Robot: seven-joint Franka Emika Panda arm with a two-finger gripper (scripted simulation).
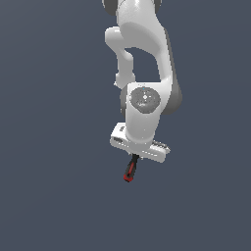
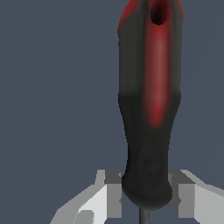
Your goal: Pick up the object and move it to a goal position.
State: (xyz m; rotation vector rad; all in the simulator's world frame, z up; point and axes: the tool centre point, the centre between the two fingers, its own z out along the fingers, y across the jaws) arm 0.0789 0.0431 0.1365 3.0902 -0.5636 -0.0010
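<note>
The screwdriver (image 1: 130, 169) has a black-and-red handle and hangs below my white gripper (image 1: 135, 158) in the exterior view, handle end pointing down and slightly to the exterior view's left. In the wrist view the handle (image 2: 151, 105) fills the frame, and its lower end sits between my two fingers (image 2: 113, 192). The thin dark shaft (image 2: 142, 216) barely shows at the frame edge. The gripper (image 2: 146, 194) is shut on the screwdriver near where the handle meets the shaft. No goal marker shows in either view.
The white arm (image 1: 144, 73) reaches down from the top of the exterior view. The background is a plain dark blue-grey surface (image 1: 49, 147) with no other objects in view.
</note>
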